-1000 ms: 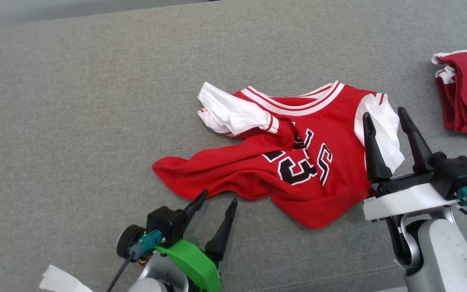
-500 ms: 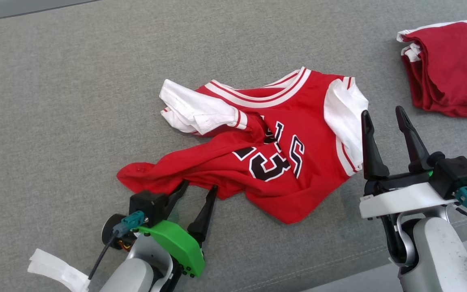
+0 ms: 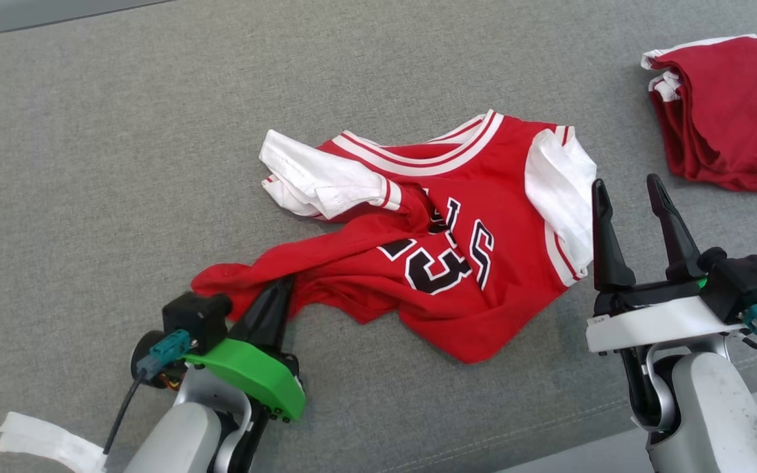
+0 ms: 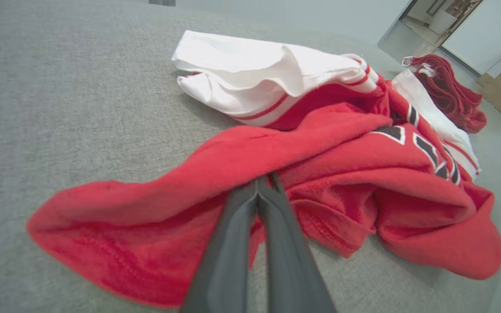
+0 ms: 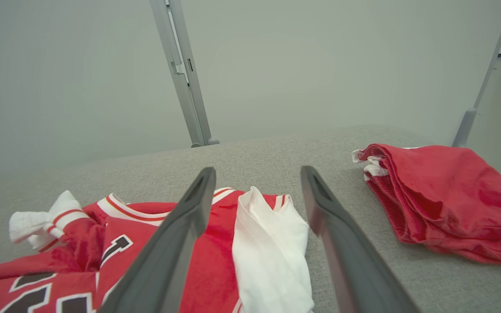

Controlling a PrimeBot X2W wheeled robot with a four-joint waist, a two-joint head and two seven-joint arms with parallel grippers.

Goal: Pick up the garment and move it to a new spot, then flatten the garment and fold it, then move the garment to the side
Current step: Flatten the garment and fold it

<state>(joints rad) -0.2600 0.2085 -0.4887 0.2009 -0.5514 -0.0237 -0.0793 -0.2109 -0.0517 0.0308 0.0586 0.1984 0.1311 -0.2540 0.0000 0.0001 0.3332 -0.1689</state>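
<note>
Progress stands at the first step: the left gripper point(image 3: 284, 284) has its fingers pressed together, pinching a red fold at the lower edge of the garment point(image 3: 457, 263), which lies crumpled and unlifted on the grey cushion point(image 3: 122, 131) ahead of those fingertips. The right gripper point(image 3: 626, 185), fingers spread and holding nothing, hovers just beside the garment's white sleeve, with a second red garment point(image 3: 720, 112) well apart beyond it. Carrying, flattening, folding and setting aside all seem left to do.

The left gripper point(image 3: 283, 286) has advanced to the near-left hem of the crumpled red-and-white jersey point(image 3: 483, 289), its jaws now pinched on it.
</note>
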